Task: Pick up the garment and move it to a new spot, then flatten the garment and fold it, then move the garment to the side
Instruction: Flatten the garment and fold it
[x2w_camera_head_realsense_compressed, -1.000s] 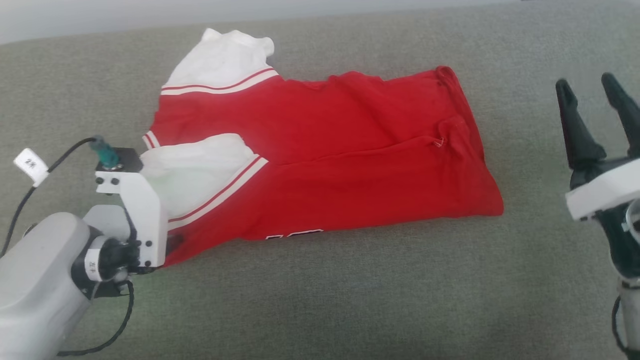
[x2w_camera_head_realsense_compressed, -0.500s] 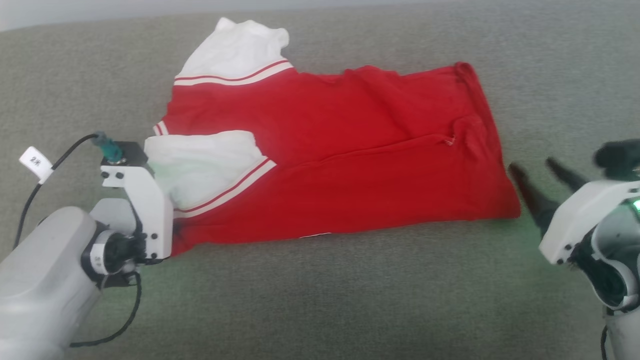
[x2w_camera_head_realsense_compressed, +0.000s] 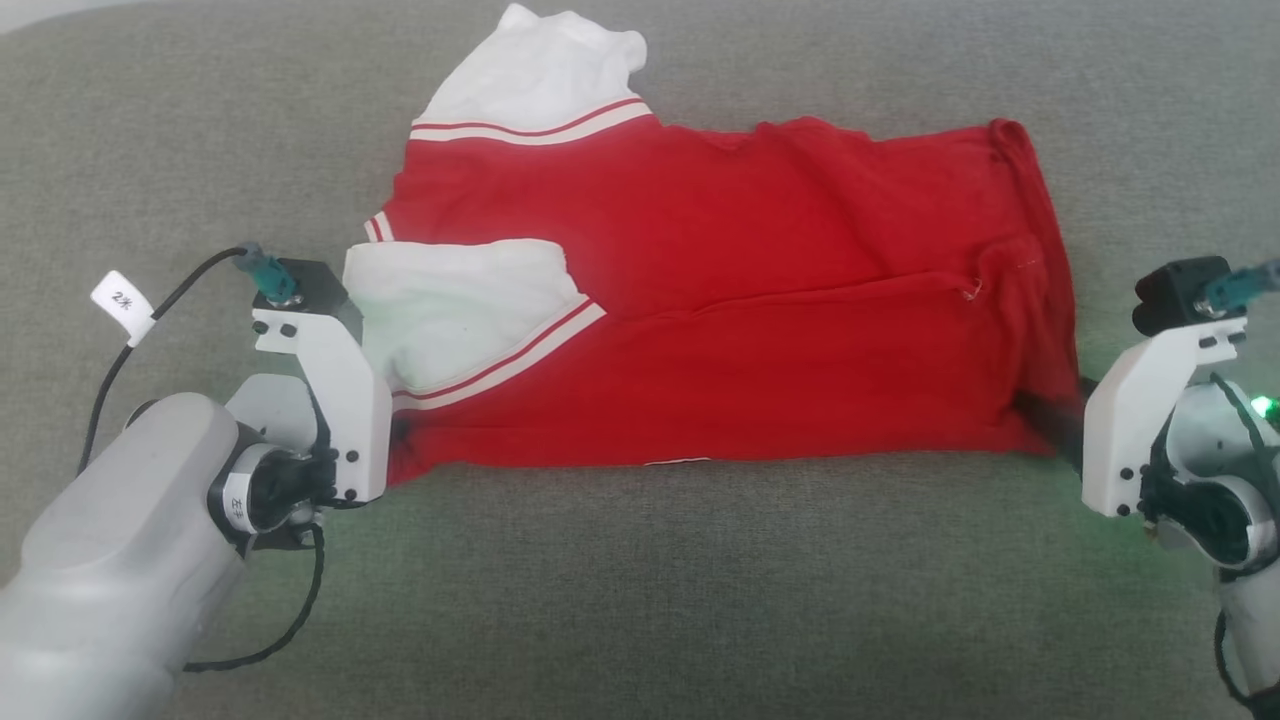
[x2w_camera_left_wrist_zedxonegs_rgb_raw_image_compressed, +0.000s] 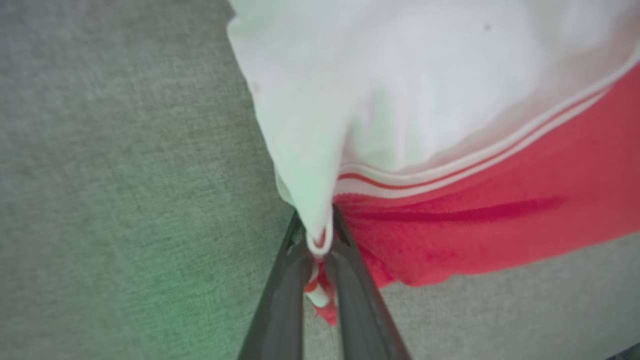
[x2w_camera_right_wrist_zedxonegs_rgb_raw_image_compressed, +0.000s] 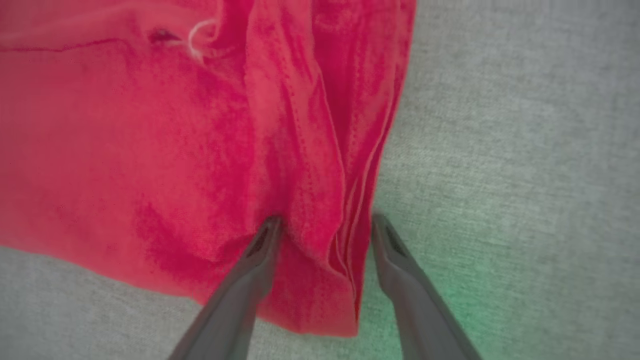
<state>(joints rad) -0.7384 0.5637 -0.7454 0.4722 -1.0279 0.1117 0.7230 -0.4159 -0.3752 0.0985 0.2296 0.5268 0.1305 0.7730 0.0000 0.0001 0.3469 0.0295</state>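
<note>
So the red shirt (x2w_camera_head_realsense_compressed: 750, 300) is lying folded lengthwise across the middle of the grey woven surface (x2w_camera_head_realsense_compressed: 640, 600), collar end toward the robot's left and bottom hem (x2w_camera_head_realsense_compressed: 1040, 300) toward its right. One white sleeve (x2w_camera_head_realsense_compressed: 540, 70) sticks out on the far side, and the other sleeve (x2w_camera_head_realsense_compressed: 460, 310) is folded over on top of the red body, with its red-and-white striped trim running diagonally. The left claw (x2w_camera_left_wrist_zedxonegs_rgb_raw_image_compressed: 315, 240) is pinched tight on the shirt's near left corner. In the left wrist view you can see a bunched bit of white sleeve and striped trim squeezed between the two dark fingers. The right claw (x2w_camera_right_wrist_zedxonegs_rgb_raw_image_compressed: 326, 222) is down at the near right corner with its fingers spread wide. One finger (x2w_camera_right_wrist_zedxonegs_rgb_raw_image_compressed: 250, 270) rests on the red cloth, the other finger (x2w_camera_right_wrist_zedxonegs_rgb_raw_image_compressed: 400, 270) sits on the grey surface just outside the edge, and the folded hem layers run up between them. There's a thin white line (x2w_camera_head_realsense_compressed: 675, 462) peeking out along the near edge of the shirt. A black cable (x2w_camera_head_realsense_compressed: 170, 300) with a small white tag (x2w_camera_head_realsense_compressed: 122, 300) loops off the left arm.
</note>
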